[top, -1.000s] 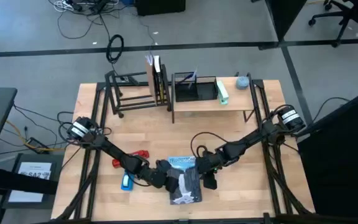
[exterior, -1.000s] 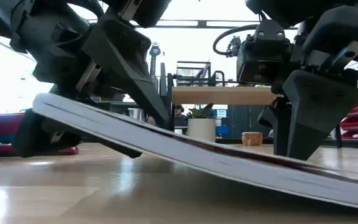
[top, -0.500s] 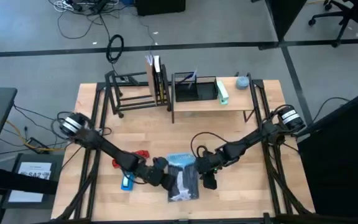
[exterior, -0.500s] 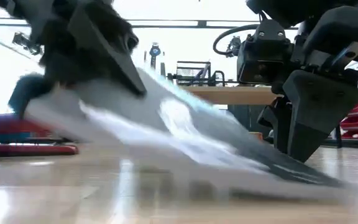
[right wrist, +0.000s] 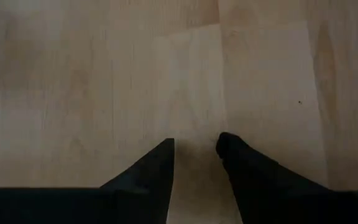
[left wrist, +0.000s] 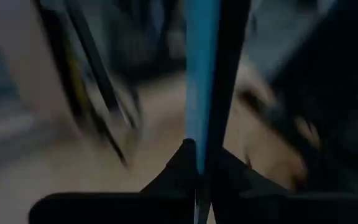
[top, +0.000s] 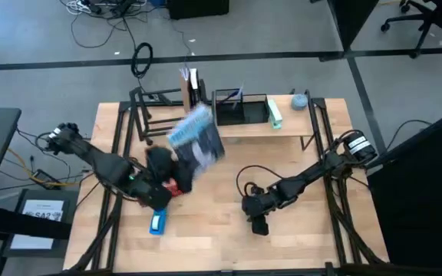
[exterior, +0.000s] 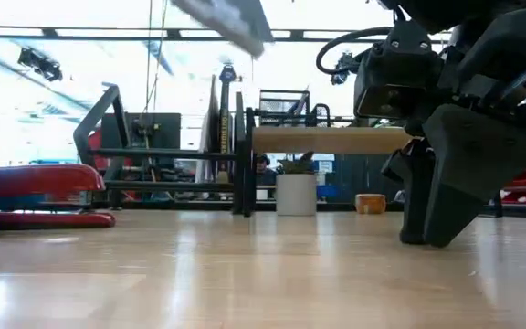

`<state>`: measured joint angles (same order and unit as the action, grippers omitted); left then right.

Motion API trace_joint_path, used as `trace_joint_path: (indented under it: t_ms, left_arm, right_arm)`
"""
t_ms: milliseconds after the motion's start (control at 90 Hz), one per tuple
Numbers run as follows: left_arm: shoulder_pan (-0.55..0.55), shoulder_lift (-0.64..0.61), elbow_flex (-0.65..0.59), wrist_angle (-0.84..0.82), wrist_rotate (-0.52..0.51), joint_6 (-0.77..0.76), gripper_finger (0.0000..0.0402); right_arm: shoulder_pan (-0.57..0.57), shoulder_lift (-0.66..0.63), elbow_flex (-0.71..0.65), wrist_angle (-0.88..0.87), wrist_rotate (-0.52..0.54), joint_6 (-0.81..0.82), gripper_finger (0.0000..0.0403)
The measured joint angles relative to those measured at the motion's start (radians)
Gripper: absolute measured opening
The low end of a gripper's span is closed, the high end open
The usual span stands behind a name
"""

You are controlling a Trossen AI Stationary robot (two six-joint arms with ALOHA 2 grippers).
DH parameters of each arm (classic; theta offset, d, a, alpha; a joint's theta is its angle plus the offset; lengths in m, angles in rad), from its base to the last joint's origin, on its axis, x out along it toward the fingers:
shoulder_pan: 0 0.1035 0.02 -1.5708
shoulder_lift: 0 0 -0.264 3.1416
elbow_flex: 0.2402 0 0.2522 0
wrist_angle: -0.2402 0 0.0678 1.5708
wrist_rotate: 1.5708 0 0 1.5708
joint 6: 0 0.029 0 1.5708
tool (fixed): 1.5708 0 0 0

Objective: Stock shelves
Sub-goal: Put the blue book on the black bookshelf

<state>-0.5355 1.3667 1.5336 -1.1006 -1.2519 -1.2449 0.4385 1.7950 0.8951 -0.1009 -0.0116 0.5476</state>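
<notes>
A thin blue-and-white book hangs in the air in front of the black tube-frame rack, with my left gripper shut on it. In the low view only its edge shows, at the top. Several books stand upright in the rack's right end. To the right of the rack stands the wood-topped shelf. My right gripper rests low over the table's near middle, open, with nothing between its fingers. My left gripper pinches the book between its two fingers at the book's near-left edge; the left wrist view sees the book edge-on. The book is lifted clear of the table and tilted, reaching from the fingers toward the rack.
A black mesh organizer, a green-and-white box and a grey round thing sit on the wood shelf. A red stapler and a blue item lie at the near left. A cable loops by my right arm.
My left gripper has tipped the book up by its left edge off the table's near middle, then carried it up and toward the far left, to the rack. The book is now lifted clear. My right gripper has stayed in place.
</notes>
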Motion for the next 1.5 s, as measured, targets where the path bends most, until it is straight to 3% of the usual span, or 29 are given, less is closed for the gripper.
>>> trace_joint_path:
  t_ms: [133, 267, 467, 711, 922, 1033, 1256, 1500]
  left_arm:
    - [0.04, 0.0, 0.089, -0.07, -0.28, 0.12, 0.0001]
    - [0.171, 0.001, 0.102, -0.077, -0.306, 0.203, 0.0]
    - [0.427, 0.01, 0.052, -0.102, -0.197, 0.126, 0.0]
    - [0.658, 0.011, -0.075, -0.128, 0.028, -0.026, 0.0]
    - [0.734, 0.027, -0.239, -0.105, 0.159, -0.178, 0.0005]
    - [0.756, 0.029, -0.332, 0.032, 0.202, -0.199, 0.0009]
    - [0.787, 0.033, -0.453, 0.375, 0.265, -0.051, 0.0012]
    - [0.797, 0.035, -0.468, 0.489, 0.281, 0.011, 0.0017]
  right_arm:
    - [0.0, 0.0, 0.0, 0.001, 0.0, 0.01, 0.0121]
    - [0.002, 0.0, 0.0, 0.004, 0.0, 0.012, 0.0121]
    - [0.01, 0.001, -0.001, 0.013, 0.001, 0.012, 0.0121]
    - [0.034, 0.001, -0.001, 0.015, 0.037, 0.012, 0.0121]
    - [0.034, 0.001, -0.001, 0.017, 0.04, 0.012, 0.0121]
    - [0.034, 0.001, -0.001, 0.018, 0.04, 0.02, 0.0121]
    - [0.034, 0.001, -0.001, 0.022, 0.039, 0.025, 0.0121]
    - [0.034, 0.001, -0.001, 0.023, 0.039, 0.025, 0.0121]
